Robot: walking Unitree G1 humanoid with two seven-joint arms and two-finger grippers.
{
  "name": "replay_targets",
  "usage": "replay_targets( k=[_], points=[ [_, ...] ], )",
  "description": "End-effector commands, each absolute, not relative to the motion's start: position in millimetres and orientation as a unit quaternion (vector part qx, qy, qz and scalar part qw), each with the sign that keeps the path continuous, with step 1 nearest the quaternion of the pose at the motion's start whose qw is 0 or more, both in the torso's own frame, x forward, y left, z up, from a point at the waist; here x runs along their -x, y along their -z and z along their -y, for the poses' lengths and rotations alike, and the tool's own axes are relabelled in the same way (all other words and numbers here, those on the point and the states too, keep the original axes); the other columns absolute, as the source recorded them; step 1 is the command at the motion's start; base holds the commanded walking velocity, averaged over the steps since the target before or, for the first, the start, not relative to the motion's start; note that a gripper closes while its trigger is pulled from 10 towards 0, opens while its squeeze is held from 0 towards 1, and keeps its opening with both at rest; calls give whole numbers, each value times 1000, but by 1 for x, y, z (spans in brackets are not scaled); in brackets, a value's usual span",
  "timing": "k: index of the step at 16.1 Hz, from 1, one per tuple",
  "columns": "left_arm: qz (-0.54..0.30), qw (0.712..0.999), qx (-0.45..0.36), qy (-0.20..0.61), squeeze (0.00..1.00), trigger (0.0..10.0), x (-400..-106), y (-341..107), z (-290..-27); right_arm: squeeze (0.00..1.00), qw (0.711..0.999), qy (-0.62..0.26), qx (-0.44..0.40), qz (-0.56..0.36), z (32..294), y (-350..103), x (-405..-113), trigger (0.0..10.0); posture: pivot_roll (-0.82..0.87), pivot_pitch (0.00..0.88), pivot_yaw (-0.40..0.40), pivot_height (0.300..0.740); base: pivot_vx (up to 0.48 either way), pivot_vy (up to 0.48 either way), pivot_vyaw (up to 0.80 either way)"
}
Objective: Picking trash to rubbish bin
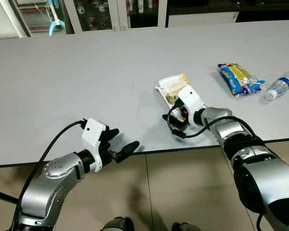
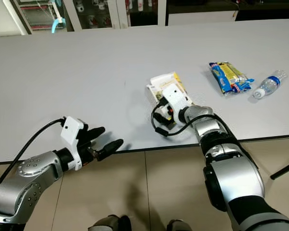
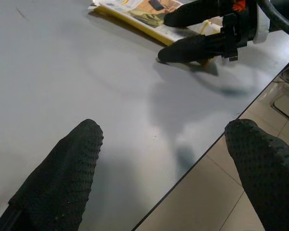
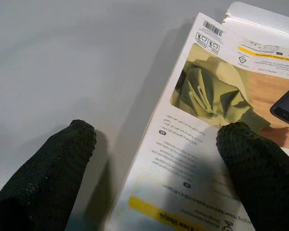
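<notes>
Right tool (image 1: 175,117) sits low over the near edge of the white-and-yellow carton (image 1: 171,88), which lies flat on the grey table (image 1: 86,86) right of centre. Its fingers are apart, placed to take the carton's near end, probably the first piece of trash to lift. From the head views, the left tool (image 1: 119,144) hangs at the table's near edge, well left of the carton, fingers spread and holding nothing; it looks parked clear of the work. Farther right lie a blue-and-yellow wrapper (image 1: 239,78) and, just beside it, a bottle (image 1: 279,86) on its side, both untouched.

From the left wrist view, that tool's two fingers (image 3: 62,183) straddle the table edge, with the right tool's fingers (image 3: 197,45) beyond, down at the carton (image 3: 135,14).

From the right wrist view, one finger (image 4: 260,168) is over the carton's printed face (image 4: 192,144), the other (image 4: 48,168) over bare table beside it. The carton's long edge lies between them, so closing should pinch that edge, though a flat carton may slip.
</notes>
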State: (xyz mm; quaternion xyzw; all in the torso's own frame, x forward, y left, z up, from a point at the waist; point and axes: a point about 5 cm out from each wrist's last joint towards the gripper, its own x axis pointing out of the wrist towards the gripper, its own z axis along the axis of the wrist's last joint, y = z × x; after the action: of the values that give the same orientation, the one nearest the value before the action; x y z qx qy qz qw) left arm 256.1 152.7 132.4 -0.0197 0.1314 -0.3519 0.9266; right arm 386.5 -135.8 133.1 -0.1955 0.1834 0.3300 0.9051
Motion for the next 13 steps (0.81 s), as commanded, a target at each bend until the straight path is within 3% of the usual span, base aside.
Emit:
replay_targets(
  k=[1,6,12,13],
  points=[
    [-132,925,14,356,0,10000,-254,-135,-153,0,879,-354,198,-251,138,-100,-370,10000,7,141,59,740,0,0,0],
    [-126,928,14,349,0,10000,-255,-136,-153,0,898,-295,306,-112,136,-155,-396,10000,7,141,59,740,0,0,0],
    [-127,928,15,351,0,10000,-254,-136,-153,0,866,-322,360,-128,134,-134,-387,10000,7,144,59,740,0,0,0],
    [-128,927,15,352,0,10000,-253,-135,-153,0,864,-329,352,-148,135,-123,-382,1373,8,145,60,740,0,0,0]
  ],
)
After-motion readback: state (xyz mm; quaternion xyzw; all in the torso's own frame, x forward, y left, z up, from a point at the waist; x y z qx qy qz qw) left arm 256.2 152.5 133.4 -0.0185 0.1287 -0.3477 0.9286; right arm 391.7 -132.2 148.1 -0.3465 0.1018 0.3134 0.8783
